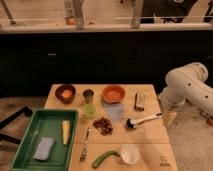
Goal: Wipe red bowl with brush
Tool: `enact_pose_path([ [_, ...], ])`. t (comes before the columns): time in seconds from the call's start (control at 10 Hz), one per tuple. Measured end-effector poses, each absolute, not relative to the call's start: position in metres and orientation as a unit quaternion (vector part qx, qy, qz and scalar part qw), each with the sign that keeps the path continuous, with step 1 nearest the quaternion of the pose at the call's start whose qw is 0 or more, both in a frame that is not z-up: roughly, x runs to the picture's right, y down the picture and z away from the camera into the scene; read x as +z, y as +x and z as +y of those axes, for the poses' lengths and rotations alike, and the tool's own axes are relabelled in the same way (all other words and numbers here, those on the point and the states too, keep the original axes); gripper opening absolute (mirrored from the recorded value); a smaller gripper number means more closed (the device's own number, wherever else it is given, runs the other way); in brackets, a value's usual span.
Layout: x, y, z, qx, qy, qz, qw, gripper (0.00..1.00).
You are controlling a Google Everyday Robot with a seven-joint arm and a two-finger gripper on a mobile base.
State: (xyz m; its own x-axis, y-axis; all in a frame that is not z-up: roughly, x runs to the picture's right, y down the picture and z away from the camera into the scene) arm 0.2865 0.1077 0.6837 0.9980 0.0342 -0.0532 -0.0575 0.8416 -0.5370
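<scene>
Toward the far edge of the table (150,142) sits the red bowl (113,93), right of a metal cup (88,95). Nearer and rightward lies the brush (143,120), bristle head leftward. Off the table's right edge hangs the gripper (170,118), near the handle's tip; its state cannot be told.

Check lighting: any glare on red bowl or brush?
Camera view: table warmly, evenly lit, dark wall behind; no glare on red bowl or brush, only soft shadows; gripper hangs at the table's right edge, dimmer.
</scene>
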Motion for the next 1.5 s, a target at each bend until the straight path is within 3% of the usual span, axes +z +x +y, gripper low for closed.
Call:
enact_pose_path([
  [1.2,0.684,0.286,0.108,0.024,-0.280,0.021,0.959,0.80],
  [1.5,0.694,0.295,0.113,0.023,-0.289,-0.022,0.957,0.80],
])
